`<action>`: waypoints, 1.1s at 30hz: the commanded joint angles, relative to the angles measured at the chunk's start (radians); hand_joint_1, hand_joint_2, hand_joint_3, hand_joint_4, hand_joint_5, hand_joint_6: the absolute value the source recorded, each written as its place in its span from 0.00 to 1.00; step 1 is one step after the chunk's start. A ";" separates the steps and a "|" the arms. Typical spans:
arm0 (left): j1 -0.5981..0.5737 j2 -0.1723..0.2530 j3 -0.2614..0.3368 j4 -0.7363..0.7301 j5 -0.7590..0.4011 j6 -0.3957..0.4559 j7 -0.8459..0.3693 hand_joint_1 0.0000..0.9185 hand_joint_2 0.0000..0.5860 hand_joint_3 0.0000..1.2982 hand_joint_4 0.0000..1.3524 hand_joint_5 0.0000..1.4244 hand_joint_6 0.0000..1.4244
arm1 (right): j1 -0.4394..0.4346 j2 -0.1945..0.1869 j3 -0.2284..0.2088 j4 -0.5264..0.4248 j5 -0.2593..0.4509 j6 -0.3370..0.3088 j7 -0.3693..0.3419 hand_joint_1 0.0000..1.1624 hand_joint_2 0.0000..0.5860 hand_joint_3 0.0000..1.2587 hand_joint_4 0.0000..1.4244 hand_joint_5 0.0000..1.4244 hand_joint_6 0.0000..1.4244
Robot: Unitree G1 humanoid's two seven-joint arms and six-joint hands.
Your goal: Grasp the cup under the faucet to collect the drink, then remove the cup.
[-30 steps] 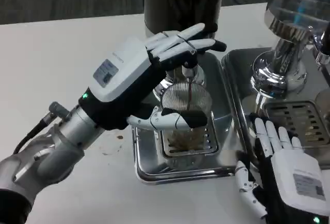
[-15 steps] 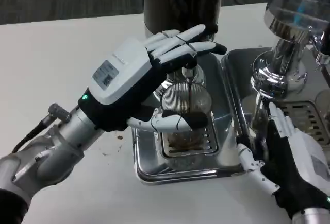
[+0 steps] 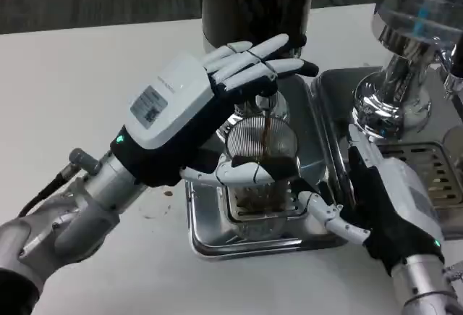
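A: While the drink runs, where's the cup?
B: On the tray grate, under the faucet, dead centre of frame. Thin dark stream drops into it. Some brown liquid at the bottom, level looks low.

A: Left hand?
B: Comes in from 8 o'clock. Fingers lie flat over the faucet top, pointing toward 2 o'clock; thumb shows in front of the cup. Reads as working the faucet, though the contact on the far side is hidden.

A: Right hand?
B: Enters from 5 o'clock, sits just at 3 o'clock of the cup over the tray edge. Fingers spread, thumb reaching toward 9 o'clock, near the cup; can't tell if it touches. Holds nothing.

A: Progress?
B: Grasp not done yet, I'd say, but filling under way. Cup isn't full. Left to do: finish the pour, stop the flow, lift the cup out. Guessing about halfway.

A: Anything else?
B: Second machine, chrome, at 2 o'clock, with its own grate. Small brown spots on the table at 9 o'clock of the tray.
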 commanded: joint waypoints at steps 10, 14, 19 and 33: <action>0.035 0.028 -0.026 -0.028 0.033 -0.012 -0.011 0.17 0.28 0.22 0.08 0.27 0.17 | -0.063 0.010 -0.001 0.051 0.047 0.014 0.036 0.30 0.37 0.00 0.00 0.00 0.00; 0.039 0.034 -0.024 -0.032 0.035 -0.006 -0.007 0.17 0.28 0.22 0.08 0.27 0.17 | -0.081 0.011 0.006 0.071 0.051 0.004 0.029 0.30 0.37 0.00 0.00 0.00 0.00; 0.044 0.044 -0.021 -0.031 0.031 0.002 -0.006 0.19 0.29 0.22 0.08 0.27 0.17 | -0.097 0.009 0.005 0.089 0.053 -0.006 0.024 0.31 0.37 0.00 0.00 0.00 0.00; 0.057 0.051 -0.018 -0.044 0.020 0.014 -0.010 0.19 0.29 0.22 0.08 0.27 0.17 | -0.136 0.023 -0.003 0.124 0.060 0.009 0.026 0.31 0.37 0.00 0.00 0.00 0.00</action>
